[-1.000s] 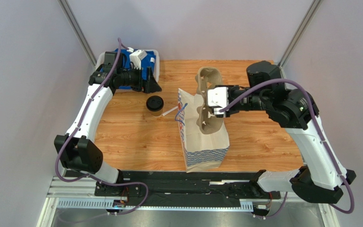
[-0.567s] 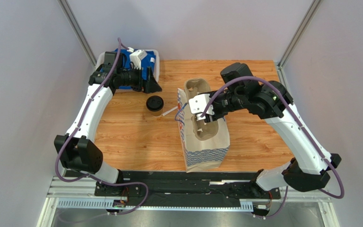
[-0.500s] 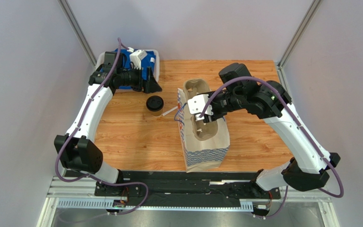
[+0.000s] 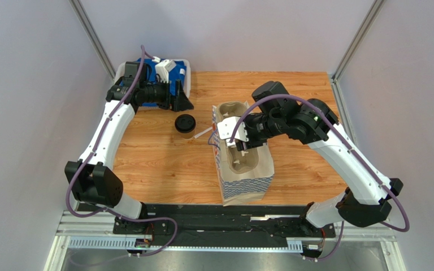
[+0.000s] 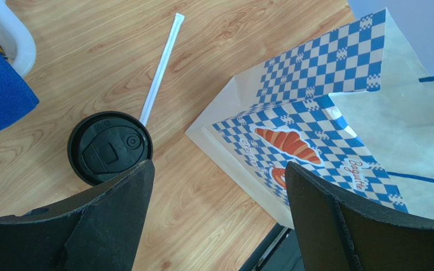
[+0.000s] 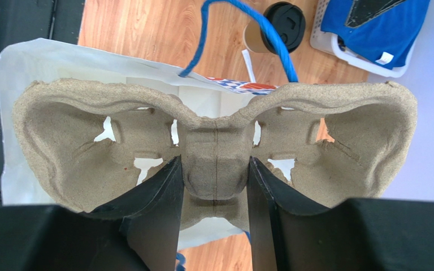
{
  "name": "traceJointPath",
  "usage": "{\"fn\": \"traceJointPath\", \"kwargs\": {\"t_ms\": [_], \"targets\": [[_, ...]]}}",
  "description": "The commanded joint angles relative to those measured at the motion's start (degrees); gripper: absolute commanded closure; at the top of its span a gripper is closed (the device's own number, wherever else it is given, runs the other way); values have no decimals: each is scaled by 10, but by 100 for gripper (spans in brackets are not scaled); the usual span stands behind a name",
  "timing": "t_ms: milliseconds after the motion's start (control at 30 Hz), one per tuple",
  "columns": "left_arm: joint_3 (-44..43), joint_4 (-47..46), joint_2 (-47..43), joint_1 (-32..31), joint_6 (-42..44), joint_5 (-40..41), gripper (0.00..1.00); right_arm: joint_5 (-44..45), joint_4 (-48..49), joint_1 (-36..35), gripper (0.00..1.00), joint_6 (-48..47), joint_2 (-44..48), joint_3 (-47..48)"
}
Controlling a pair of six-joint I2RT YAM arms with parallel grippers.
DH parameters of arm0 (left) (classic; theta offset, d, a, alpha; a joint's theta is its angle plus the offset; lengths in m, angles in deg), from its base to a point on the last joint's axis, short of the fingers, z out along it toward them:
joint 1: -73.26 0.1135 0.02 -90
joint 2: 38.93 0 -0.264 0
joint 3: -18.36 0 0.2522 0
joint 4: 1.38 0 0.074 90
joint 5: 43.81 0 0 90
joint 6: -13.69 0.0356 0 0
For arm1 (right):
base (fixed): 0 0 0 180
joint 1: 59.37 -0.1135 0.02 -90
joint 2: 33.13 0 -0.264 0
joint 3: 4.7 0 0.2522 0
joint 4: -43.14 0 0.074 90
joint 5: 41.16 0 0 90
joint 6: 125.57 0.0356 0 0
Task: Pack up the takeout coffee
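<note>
The takeout coffee [image 4: 185,125], a tan cup with a black lid, stands on the table left of the paper bag [image 4: 247,183]; it also shows in the left wrist view [image 5: 109,147] and in the right wrist view [image 6: 276,28]. My right gripper [image 4: 238,148] is shut on the centre ridge of the brown pulp cup carrier [image 6: 213,152] and holds it in the open mouth of the bag [image 6: 38,59]. My left gripper [image 4: 183,101] is open and empty, above and behind the coffee. In the left wrist view the left gripper [image 5: 216,175] hangs over bare wood between coffee and bag.
A white wrapped straw [image 4: 203,133] lies between the coffee and the bag [image 5: 326,113]; it also shows in the left wrist view [image 5: 161,68]. A white basket with blue cloth [image 4: 181,76] sits at the back left. Blue bag handles [image 6: 259,28] stick up.
My right arm has swung left and down, bringing the carrier from above the bag's right side into the bag's mouth. The left arm and the coffee have not moved.
</note>
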Motion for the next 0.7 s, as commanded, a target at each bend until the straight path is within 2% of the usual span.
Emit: {"fn": "traceJointPath", "kwargs": {"t_ms": [0, 467, 667], "targets": [[3, -6, -22, 4, 8, -16, 5, 10, -141, -11, 91, 41, 2, -7], [6, -4, -20, 4, 13, -19, 5, 37, -146, -9, 93, 69, -22, -65], [1, -4, -18, 5, 17, -23, 5, 1, -127, 26, 94, 91, -50, -62]]}}
